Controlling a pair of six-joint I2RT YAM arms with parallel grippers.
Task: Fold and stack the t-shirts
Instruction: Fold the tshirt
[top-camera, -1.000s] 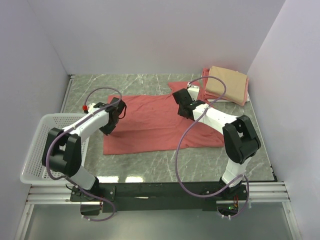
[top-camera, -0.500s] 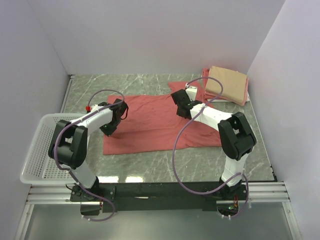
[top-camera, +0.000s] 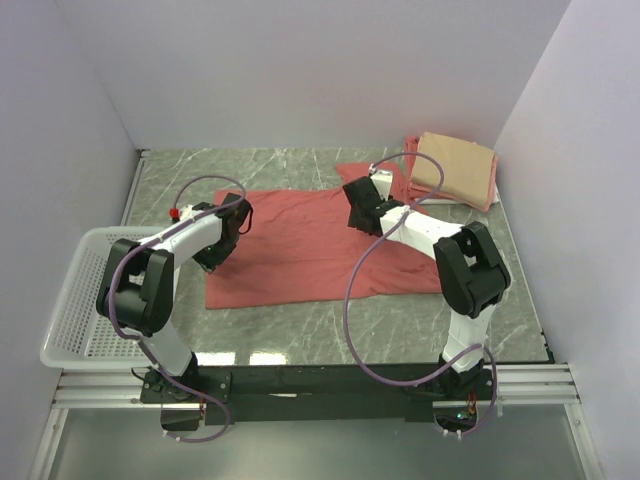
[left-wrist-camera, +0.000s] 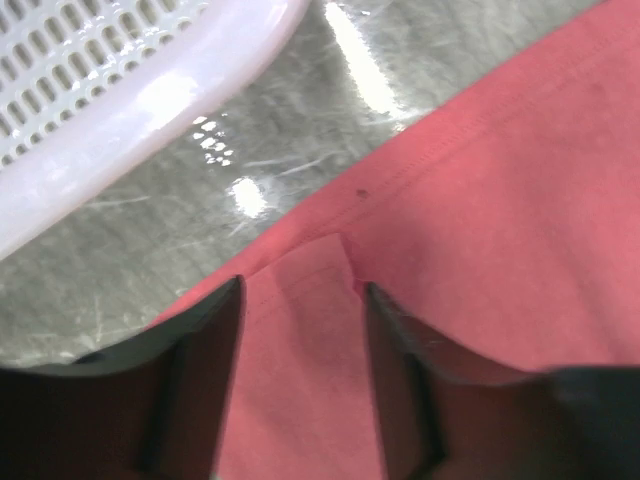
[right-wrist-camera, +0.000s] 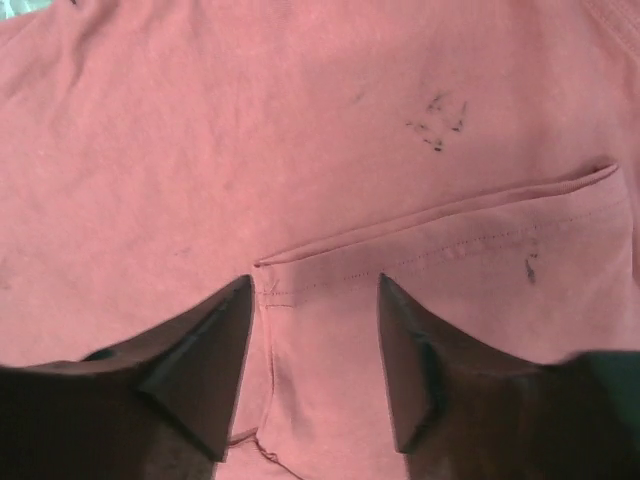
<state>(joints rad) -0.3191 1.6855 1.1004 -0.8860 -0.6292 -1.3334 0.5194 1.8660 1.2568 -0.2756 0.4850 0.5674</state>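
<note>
A large salmon-red t-shirt (top-camera: 310, 250) lies spread flat across the middle of the table. My left gripper (top-camera: 216, 258) is at its left edge. In the left wrist view the left gripper (left-wrist-camera: 300, 305) is open, with a small folded flap of the red t-shirt (left-wrist-camera: 500, 230) lying flat between the fingers. My right gripper (top-camera: 356, 200) rests on the shirt's far right part. It (right-wrist-camera: 313, 290) is open too, straddling a stitched hem of the red cloth (right-wrist-camera: 300, 130). A folded tan t-shirt (top-camera: 455, 165) sits on a folded pink one (top-camera: 489, 198) at the back right.
A white mesh basket (top-camera: 75, 300) stands at the left table edge, its rim (left-wrist-camera: 150, 100) close to my left gripper. Grey marble tabletop (top-camera: 250, 165) shows behind the shirt. White walls close in the back and both sides. Purple cables loop over both arms.
Both grippers have gone from shut to open over the red t-shirt. The right gripper has shifted slightly toward the far left and the left arm has swung a little; the shirt lies as before.
</note>
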